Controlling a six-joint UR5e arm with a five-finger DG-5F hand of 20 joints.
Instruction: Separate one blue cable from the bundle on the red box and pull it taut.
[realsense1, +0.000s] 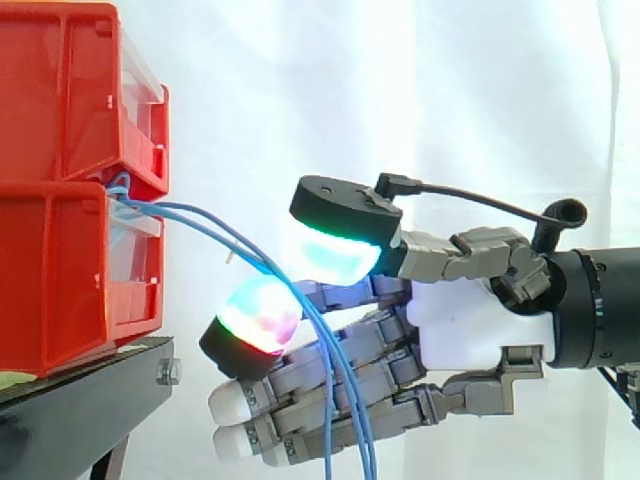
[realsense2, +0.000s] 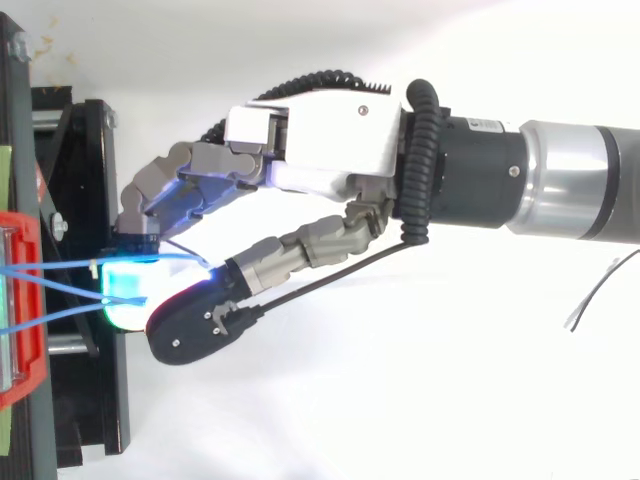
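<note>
The arm reaches in level from the right, and the hand (realsense1: 470, 325) lies with its fingers pointing at the red bins (realsense1: 55, 270) at the left. The thumb stretches on top, with the other fingers bent under it. The hand is about half open: the thumb pad (realsense1: 335, 255) and one finger pad (realsense1: 258, 312) stand apart, and the blue cables (realsense1: 225, 238) run loose past them. The cables come out between the two stacked bins, run to the right and slope downward past the pads. From there they hang nearly straight down, in front of the lower fingers. The bins stand on a black stand (realsense1: 80, 400).
</note>
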